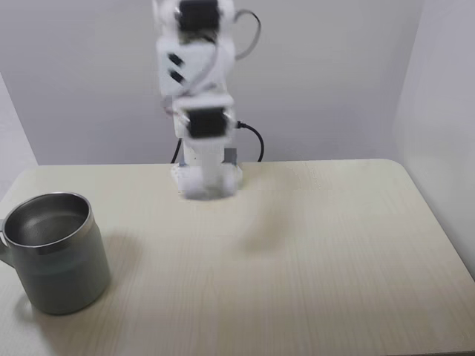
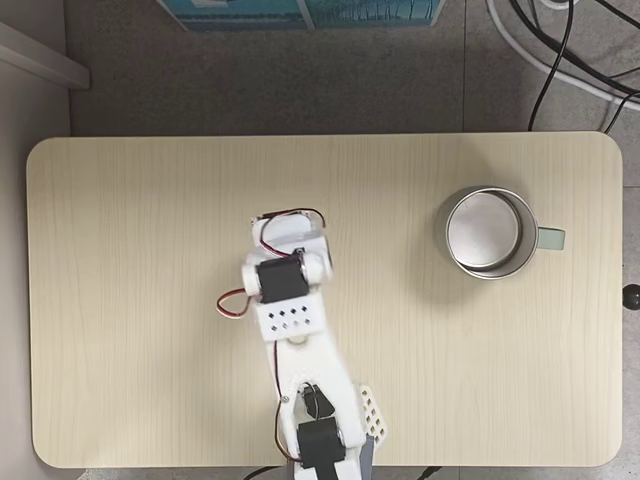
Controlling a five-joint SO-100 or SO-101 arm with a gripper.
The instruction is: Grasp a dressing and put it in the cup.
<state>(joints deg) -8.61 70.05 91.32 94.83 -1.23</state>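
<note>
A fixed view showed the tool [image 1: 210, 182] blurred and low near the arm's base; whether it gripped the dressing could not be told. A loose hold might drop the roll short. The cup [image 2: 487, 233] stood well apart on the counter [image 2: 150, 250].

A pale, matt wood-grain laminate worktop [image 2: 150, 250] carries a large steel cup [image 1: 56, 252], its outer wall coated a matt grey-green, its inside smooth and softly reflective from above. The robot arm [image 2: 290, 300] wears smooth white plastic shells around black motor blocks, with thin red wires. Glossy black cables [image 2: 560, 60] cross the grey floor.
</note>
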